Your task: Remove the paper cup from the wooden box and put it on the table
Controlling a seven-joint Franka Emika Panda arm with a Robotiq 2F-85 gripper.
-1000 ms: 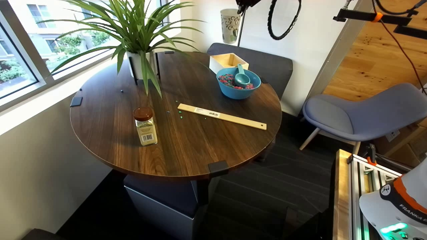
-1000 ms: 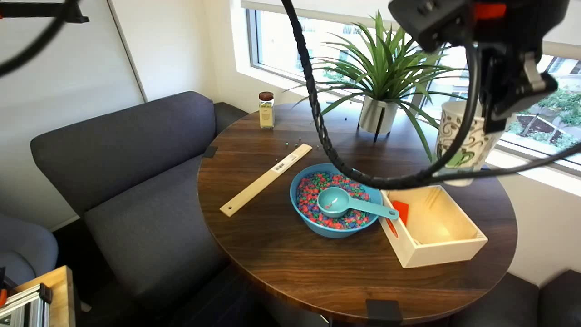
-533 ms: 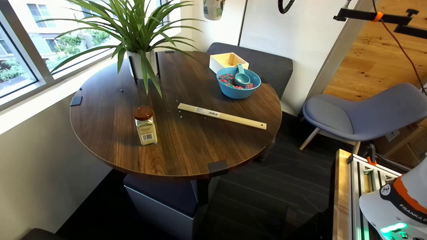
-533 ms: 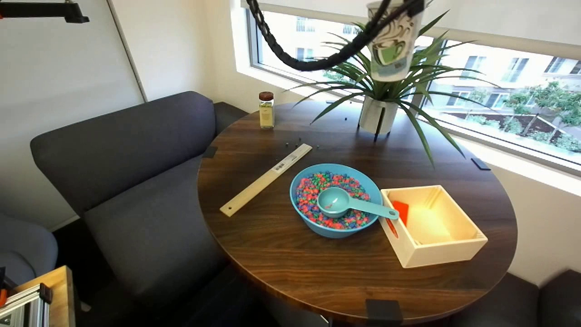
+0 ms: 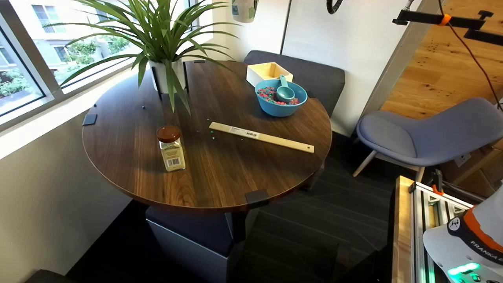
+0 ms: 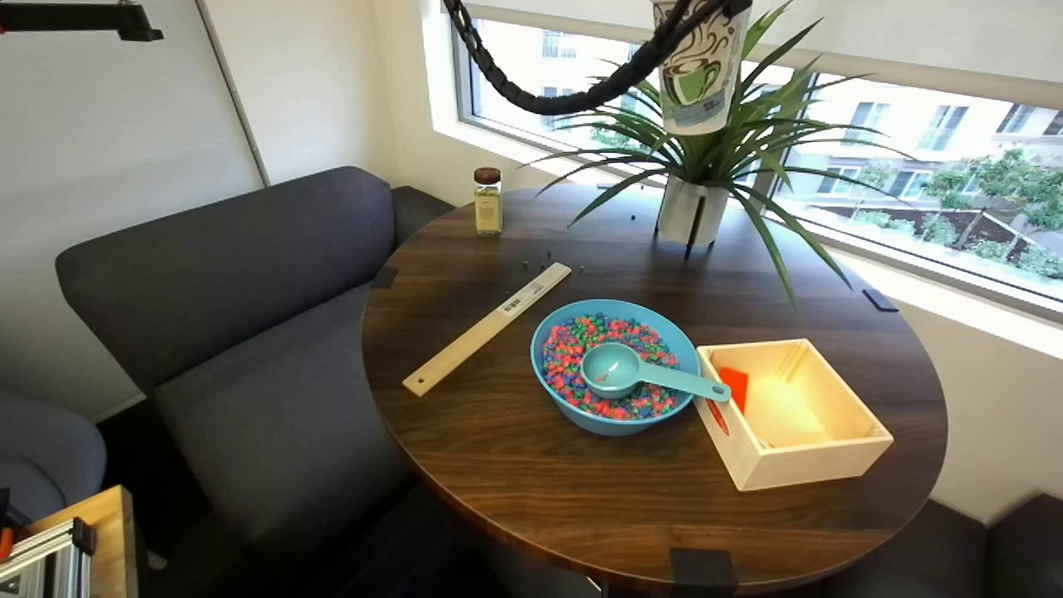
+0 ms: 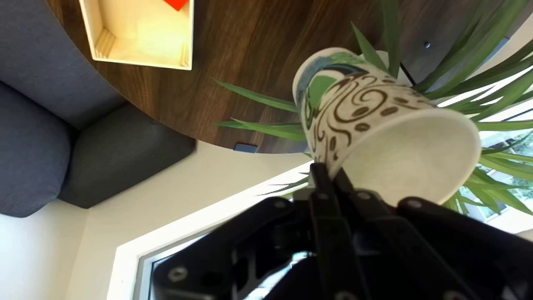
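Observation:
The paper cup point(image 6: 699, 79), whitish with a brown swirl and green cup print, hangs high above the table point(image 6: 540, 473). In an exterior view only its lower part shows at the top edge, so the cup point(image 5: 244, 11) is partly cut off. In the wrist view my gripper point(image 7: 330, 170) is shut on the rim of the cup point(image 7: 354, 100), one finger inside and one outside the wall. The cup is tilted in that view, its open mouth facing the camera. The wooden box point(image 6: 818, 469) stands on the table beside the blue bowl, with an orange-red piece inside it.
The blue bowl point(image 6: 552, 403) holds colored bits and a teal scoop point(image 6: 610, 370). A potted plant point(image 6: 693, 212) stands close below the cup. A brown-lidded jar point(image 5: 171, 151) and a pale wooden strip point(image 5: 261, 136) lie apart on the table. A black cable point(image 6: 540, 100) hangs near the cup.
The cup has moved up and to the left in both exterior views, away from above the box and in front of the plant. The last half second shows only a small shift.

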